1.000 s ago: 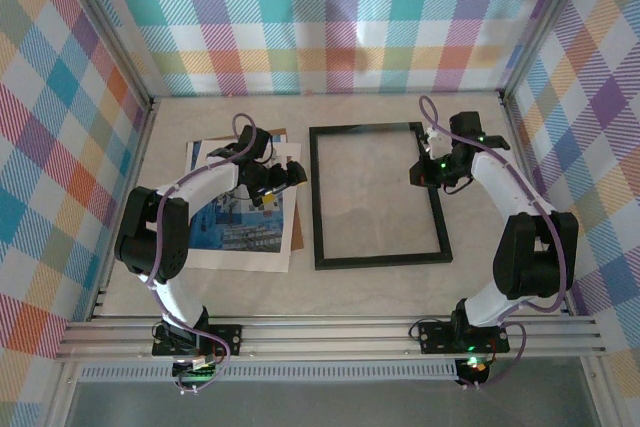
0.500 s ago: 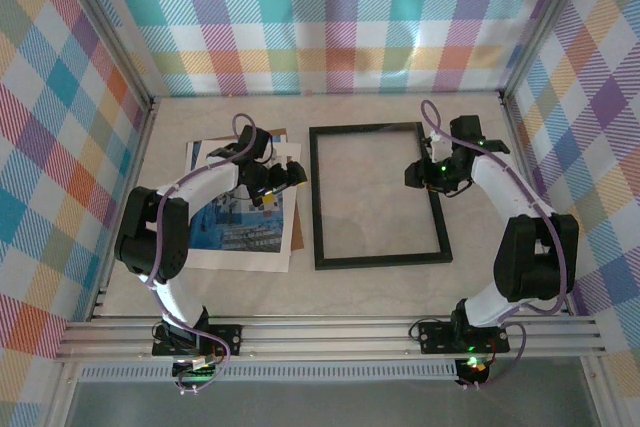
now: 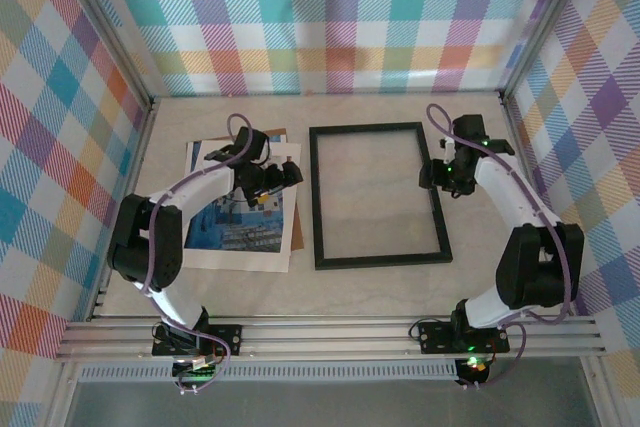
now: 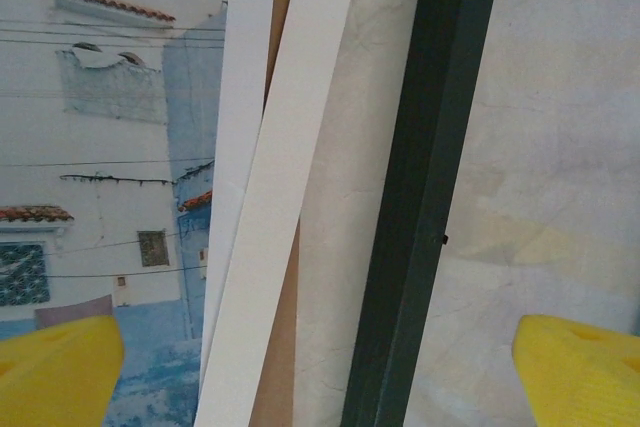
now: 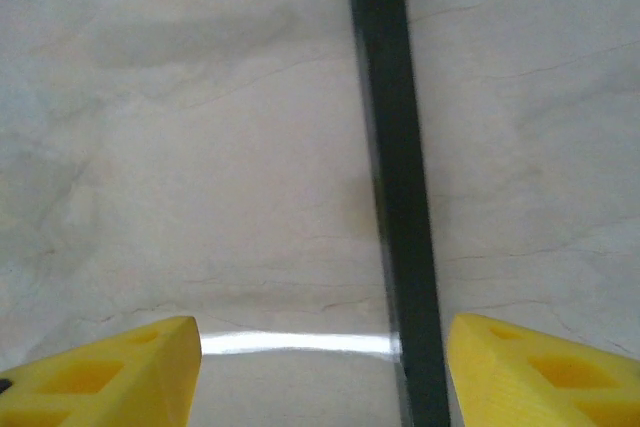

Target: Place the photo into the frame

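The photo (image 3: 240,237) lies flat on the left part of the table (image 3: 380,292), under a white mat with a window, and the left arm crosses over its far half. From above, a corner of a brown board (image 3: 276,135) looks out at the far edge of this pile. The left wrist camera gives more detail: the pale buildings of the photo (image 4: 110,177), then a white strip (image 4: 290,197) with thin brown slivers beside it, then bare table.

The left gripper (image 3: 275,179) hangs over the right edge of the pile, near the frame. In its own camera the left gripper (image 4: 320,377) is wide open, the two yellow fingertips (image 4: 55,372) far apart, and nothing is between them.

The frame (image 3: 316,197) lies flat in the middle, apart from the photo. Its left bar (image 4: 420,197) appears close in the left wrist view.

The right gripper (image 3: 440,175) is over the frame's right bar. From above its opening is hard to judge. In the wrist view the right gripper (image 5: 320,372) is spread wide with the bar (image 5: 395,177) between the fingertips, and it holds nothing.
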Available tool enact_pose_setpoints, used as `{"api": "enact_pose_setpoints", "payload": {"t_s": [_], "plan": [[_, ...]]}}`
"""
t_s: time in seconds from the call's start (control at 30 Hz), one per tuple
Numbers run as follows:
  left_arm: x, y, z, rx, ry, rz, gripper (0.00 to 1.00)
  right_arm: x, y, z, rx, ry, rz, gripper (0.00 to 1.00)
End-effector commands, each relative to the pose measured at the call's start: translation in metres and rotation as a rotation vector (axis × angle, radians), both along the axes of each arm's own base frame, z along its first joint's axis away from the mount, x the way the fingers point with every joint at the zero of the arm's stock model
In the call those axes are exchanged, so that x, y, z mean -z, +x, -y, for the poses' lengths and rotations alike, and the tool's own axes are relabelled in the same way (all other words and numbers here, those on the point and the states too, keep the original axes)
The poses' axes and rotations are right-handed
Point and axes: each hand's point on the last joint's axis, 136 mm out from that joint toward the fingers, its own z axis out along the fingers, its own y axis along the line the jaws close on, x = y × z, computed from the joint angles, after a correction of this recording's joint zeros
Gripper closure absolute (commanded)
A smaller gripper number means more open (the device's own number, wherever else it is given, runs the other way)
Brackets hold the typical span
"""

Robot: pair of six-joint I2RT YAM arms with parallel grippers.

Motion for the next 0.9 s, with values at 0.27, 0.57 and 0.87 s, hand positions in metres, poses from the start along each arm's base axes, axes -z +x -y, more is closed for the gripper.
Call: {"api": "enact_pose_setpoints", "payload": {"t_s": [0.27, 0.57, 0.87], "plan": [[-0.011, -0.002, -0.056, -0.147, 0.022, 0.044, 0.0, -0.051, -0.005, -0.059, -0.027, 0.115, 0.158, 0.38], [0.007, -0.026, -0.112, -0.282, 0.002, -0.001, 0.0, -0.027, -0.022, -0.201, -0.172, 0.245, 0.167, 0.42], [0.024, -0.058, -0.126, -0.337, -0.017, -0.041, 0.0, 0.022, -0.055, -0.346, -0.405, 0.23, 0.073, 0.49]]}}
